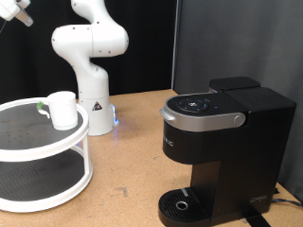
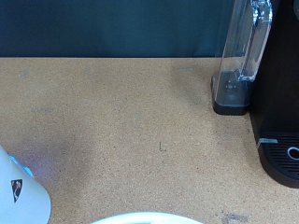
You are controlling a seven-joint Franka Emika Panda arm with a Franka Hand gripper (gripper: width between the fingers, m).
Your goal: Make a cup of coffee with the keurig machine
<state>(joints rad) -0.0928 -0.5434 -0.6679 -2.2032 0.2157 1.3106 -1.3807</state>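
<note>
The white cup stands upright on the top tier of a round white two-tier stand at the exterior view's left. The black keurig machine stands at the right with its lid down, its silver-grey handle forward, and nothing on its round drip tray. The wrist view shows the machine's side and its clear water tank. Only a bit of the hand shows, at the exterior view's top left corner, high above the stand. No fingers show in the wrist view.
The white robot base stands behind the stand, with a blue light at its foot; it also shows in the wrist view. A small green thing is on the cup's handle. Brown board tabletop lies between stand and machine. A dark curtain hangs behind.
</note>
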